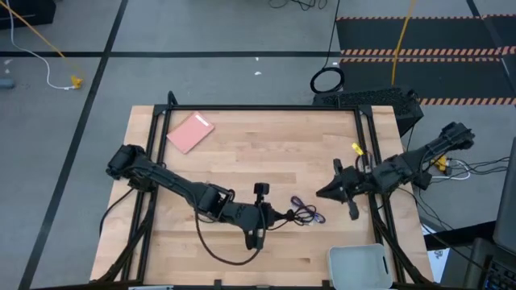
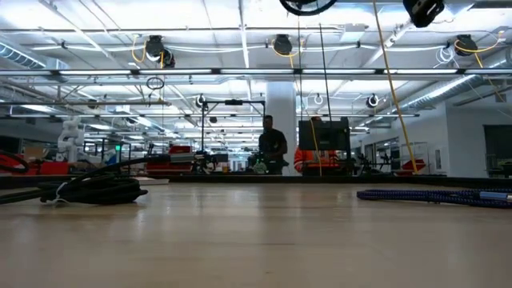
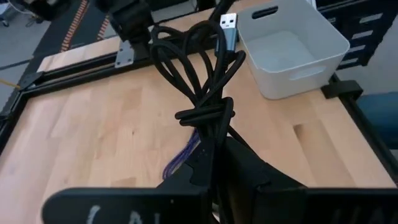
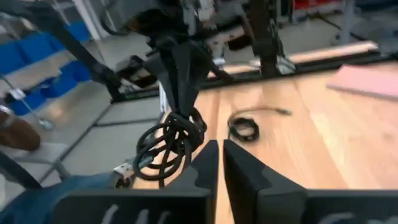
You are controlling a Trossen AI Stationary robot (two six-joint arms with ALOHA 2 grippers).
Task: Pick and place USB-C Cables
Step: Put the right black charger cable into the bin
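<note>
One black cable bundle hangs pinched in the left hand above the counter (purple-blue cable lies beside); the right hand waits, fingers pressed together.

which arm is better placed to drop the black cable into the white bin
Left. The left gripper is shut on the black cable, lifted near the white bin. The right gripper holds nothing.

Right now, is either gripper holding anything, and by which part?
The left gripper holds a black USB-A cable bundle by the lower end, just below its tied middle, the loops sticking out. The right gripper is shut on nothing.
</note>
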